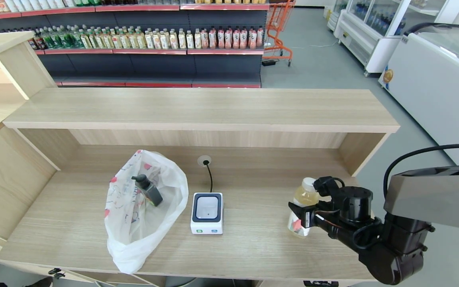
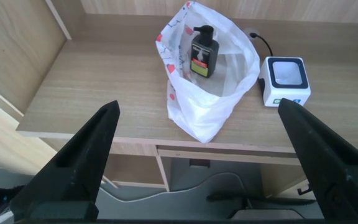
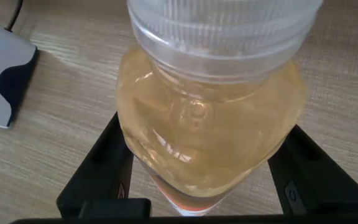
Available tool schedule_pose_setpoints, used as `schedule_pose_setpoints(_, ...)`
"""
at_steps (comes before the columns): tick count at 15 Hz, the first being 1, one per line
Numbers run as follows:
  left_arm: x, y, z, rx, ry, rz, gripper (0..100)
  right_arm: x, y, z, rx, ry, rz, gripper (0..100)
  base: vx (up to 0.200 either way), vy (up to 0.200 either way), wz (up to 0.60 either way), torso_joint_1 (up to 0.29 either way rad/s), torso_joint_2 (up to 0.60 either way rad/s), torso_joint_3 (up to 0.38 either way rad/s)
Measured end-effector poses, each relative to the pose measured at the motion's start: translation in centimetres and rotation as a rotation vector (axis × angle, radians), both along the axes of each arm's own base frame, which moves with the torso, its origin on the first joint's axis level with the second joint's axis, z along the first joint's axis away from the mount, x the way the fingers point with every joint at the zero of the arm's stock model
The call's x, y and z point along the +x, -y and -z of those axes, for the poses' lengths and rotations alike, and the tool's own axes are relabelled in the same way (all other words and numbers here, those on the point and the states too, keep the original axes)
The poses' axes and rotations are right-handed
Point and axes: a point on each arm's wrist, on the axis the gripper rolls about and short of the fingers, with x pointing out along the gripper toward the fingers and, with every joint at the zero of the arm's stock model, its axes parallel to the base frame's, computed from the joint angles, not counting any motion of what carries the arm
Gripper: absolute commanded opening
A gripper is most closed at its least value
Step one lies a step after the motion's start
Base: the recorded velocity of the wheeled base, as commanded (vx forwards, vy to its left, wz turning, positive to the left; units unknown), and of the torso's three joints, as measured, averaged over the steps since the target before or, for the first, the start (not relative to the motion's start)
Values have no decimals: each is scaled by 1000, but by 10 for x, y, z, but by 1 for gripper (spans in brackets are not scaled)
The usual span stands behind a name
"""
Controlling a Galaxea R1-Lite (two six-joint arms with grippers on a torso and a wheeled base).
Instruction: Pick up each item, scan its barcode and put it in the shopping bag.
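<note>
Right gripper (image 1: pixel 305 212) looks clamped on the upright drink bottle (image 1: pixel 307 197), presumably to swing it past the barcode scanner (image 1: pixel 207 212); left gripper (image 2: pixel 197 109) hangs wide open.

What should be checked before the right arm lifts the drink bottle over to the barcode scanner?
1. Grip: the right gripper has fingers against both sides of the drink bottle. Ok.
2. Bottle upright on the counter with its cap on. Ok.
3. Barcode scanner: window uncovered, and bare counter between it and the bottle. Ok.
4. Where the barcode sits on the bottle's label. Cannot tell.
5. Shopping bag: mouth open, with room beside the pump bottle already inside. Ok.
6. Left gripper open, on the near side of the counter's edge, away from the bottle's path. Ok.
</note>
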Motion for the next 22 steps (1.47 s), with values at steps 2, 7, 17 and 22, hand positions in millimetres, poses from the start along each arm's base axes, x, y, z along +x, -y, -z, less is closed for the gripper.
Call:
schedule_pose_setpoints(2, 0, 0, 0, 0, 0, 0, 100, 1, 0, -9, 32, 48, -54, 0, 0, 0, 0, 0, 0, 0)
schedule_pose_setpoints(7, 0, 0, 0, 0, 0, 0, 100, 0, 14, -40, 120, 175, -343, 0, 0, 0, 0, 0, 0, 0)
schedule_pose_setpoints(17, 0, 0, 0, 0, 0, 0, 100, -48, 56, -150, 24, 586, -997, 0, 0, 0, 0, 0, 0, 0)
schedule_pose_setpoints(22, 0, 0, 0, 0, 0, 0, 100, -67, 53, -173, -159, 840, -1038, 0, 0, 0, 0, 0, 0, 0)
